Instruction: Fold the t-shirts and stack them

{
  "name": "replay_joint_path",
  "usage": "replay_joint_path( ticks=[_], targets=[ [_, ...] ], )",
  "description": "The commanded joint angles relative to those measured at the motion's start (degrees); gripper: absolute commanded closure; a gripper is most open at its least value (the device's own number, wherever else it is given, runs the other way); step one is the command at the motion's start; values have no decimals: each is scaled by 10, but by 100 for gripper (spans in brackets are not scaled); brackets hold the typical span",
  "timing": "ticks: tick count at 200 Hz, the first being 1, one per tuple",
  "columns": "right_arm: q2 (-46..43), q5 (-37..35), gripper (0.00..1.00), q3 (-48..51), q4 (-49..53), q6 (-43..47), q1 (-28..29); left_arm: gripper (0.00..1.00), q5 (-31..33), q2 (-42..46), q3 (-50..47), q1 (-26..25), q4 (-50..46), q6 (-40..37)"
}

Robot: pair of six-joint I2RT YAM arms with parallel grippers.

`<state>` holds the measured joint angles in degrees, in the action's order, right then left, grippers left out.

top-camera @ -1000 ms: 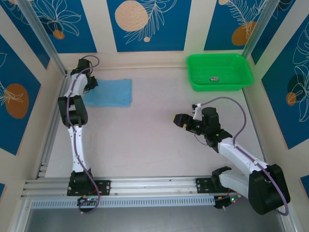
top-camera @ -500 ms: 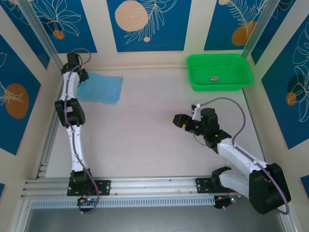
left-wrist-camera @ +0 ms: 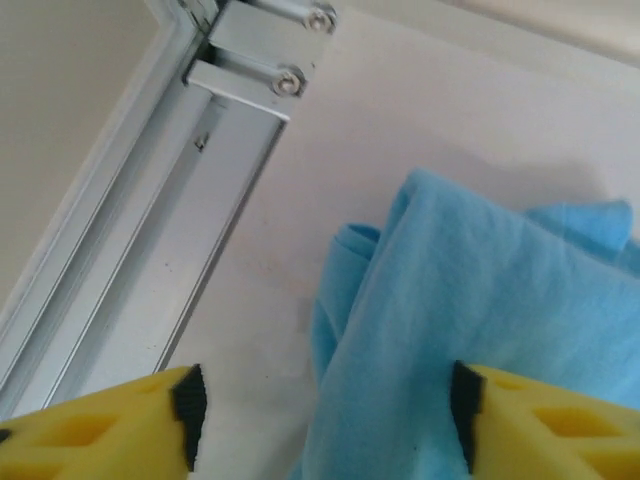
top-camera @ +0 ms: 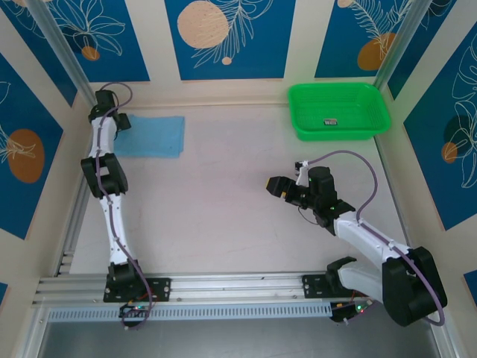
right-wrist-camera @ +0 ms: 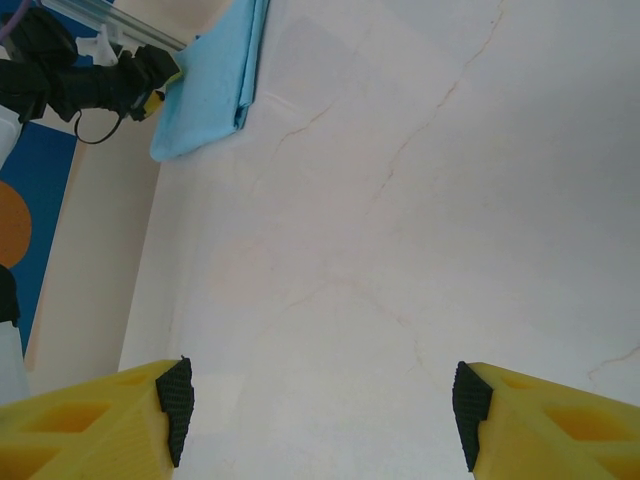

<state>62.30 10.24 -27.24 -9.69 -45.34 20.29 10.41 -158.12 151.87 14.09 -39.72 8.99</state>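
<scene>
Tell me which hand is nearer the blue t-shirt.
Left. The left hand hangs open right at the t-shirt's left edge; the right hand is over bare table, well off to its right.

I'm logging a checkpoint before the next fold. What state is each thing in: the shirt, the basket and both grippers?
t-shirt: folded, lying on the table at its far left.
green basket: upright at the far right, one small dark item inside.
left gripper: open, over the t-shirt's edge, not gripping it.
right gripper: open, empty, above bare table.
</scene>
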Motion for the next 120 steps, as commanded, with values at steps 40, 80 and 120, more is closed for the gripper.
replay_joint_path(
  ticks=[40,80,120],
  targets=[
    [-35,-35,27,-6,26,20,3,3,106,112,10,-14,-20,45],
    [-109,-129,21,4,98,8,-16,1,179,257,-128,-68,2,83],
    [-200,-260,15,21,177,-19,-48,3,210,456,-379,-153,120,95]
  ],
)
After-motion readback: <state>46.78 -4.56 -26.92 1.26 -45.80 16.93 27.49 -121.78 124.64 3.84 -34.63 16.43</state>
